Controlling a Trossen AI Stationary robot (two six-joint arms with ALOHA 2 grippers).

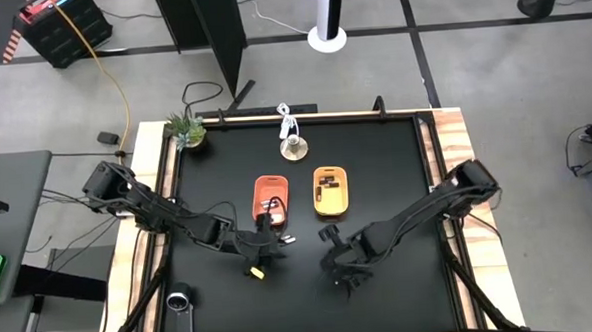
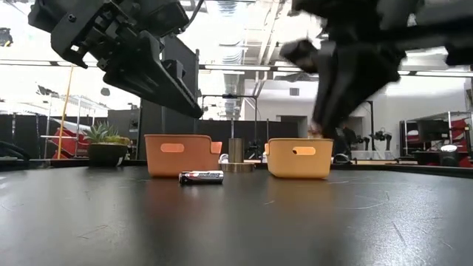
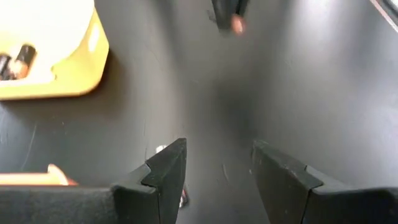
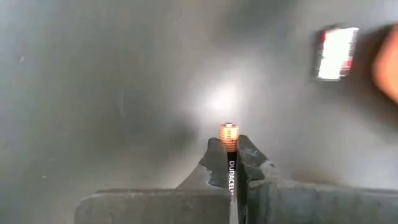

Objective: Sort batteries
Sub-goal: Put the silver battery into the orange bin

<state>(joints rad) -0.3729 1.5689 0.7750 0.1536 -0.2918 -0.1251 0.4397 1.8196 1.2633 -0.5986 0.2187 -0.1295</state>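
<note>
My right gripper [image 4: 230,148] is shut on a dark battery [image 4: 229,163] with a copper-coloured end and hangs above the table's near middle [image 1: 337,264]. It shows blurred in the low view [image 2: 325,111]. My left gripper [image 3: 217,158] stands open above the table just near of the orange tray [image 1: 270,197]. A silvery battery [image 2: 201,176] lies on its side on the table before that tray. The yellow tray [image 1: 330,190] holds dark batteries [image 3: 17,59]. My right gripper pinches the dark battery between its two fingers, which lie along the battery's length. The copper end [image 4: 229,132] sticks out just past the fingertips. The fingers slant steeply down from the table's right. The battery is lifted clear of the table.
A small potted plant [image 1: 186,131] stands at the far left corner, and a short metal cylinder [image 1: 293,146] with a white cord stands behind the trays. A round dark object [image 1: 179,301] sits at the near left. Bare black tabletop [image 1: 397,182] lies right of the yellow tray.
</note>
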